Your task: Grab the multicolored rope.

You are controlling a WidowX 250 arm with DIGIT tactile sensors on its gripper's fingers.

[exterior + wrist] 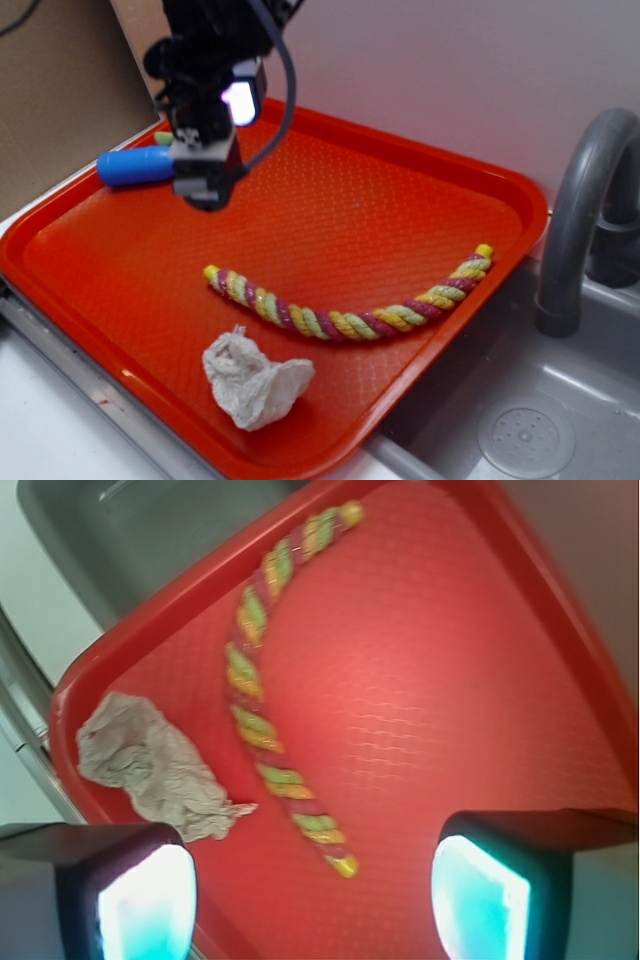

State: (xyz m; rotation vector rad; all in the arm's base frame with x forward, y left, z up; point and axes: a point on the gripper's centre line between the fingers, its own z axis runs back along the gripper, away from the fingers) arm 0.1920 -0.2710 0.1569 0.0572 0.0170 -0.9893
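While it lies limp in a shallow curve across the red tray's [440,170] middle, the multicolored rope [350,322] shows twisted yellow, pale green and magenta strands with yellow ends. Above the tray's far-left corner, the gripper [315,900] hangs with fingers [150,900] spread wide, holding and touching nothing.

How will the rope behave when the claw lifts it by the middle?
The rope lies in a loose curve on the tray, so it is probably floppy, and both ends would likely hang down. Its twisted strands look rough, so it should not slip easily. It seems light for its size.
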